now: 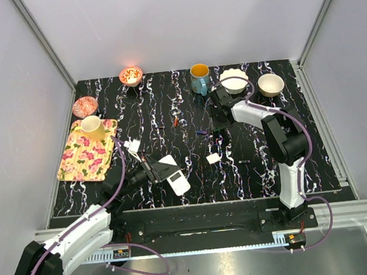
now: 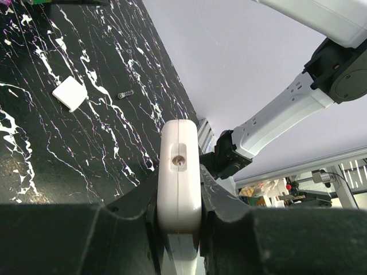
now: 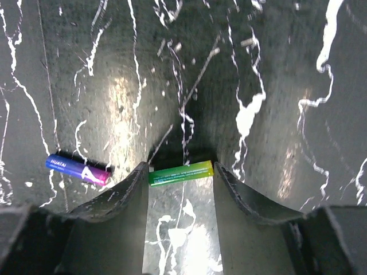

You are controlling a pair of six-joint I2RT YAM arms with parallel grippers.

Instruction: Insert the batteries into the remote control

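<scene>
**End-to-end pinch: slip risk**

We find the right gripper (image 3: 180,169) pinching the green battery (image 3: 182,172) by its two ends, flat on the table (image 3: 287,86). The blue battery (image 3: 77,168) lies near. The left gripper (image 2: 179,213) clamps the remote control (image 2: 179,166) on edge. With so small a contact, the battery could pivot or pop free on lifting.

A black worktop (image 1: 160,101) veined with white marbling. Along its far edge stand a red-and-white bowl (image 1: 131,75), a blue mug (image 1: 199,79), a white scalloped bowl (image 1: 234,79) and a cream bowl (image 1: 271,85). At the left sit a second red patterned bowl (image 1: 85,106) and a floral tray (image 1: 75,164). Nearer the middle lie a reddish-orange battery (image 1: 176,121) and a small white square cover (image 1: 213,159). A green battery (image 3: 180,173) also lies flat on the surface, with a blue-purple battery (image 3: 77,168) near it, not touching.
</scene>
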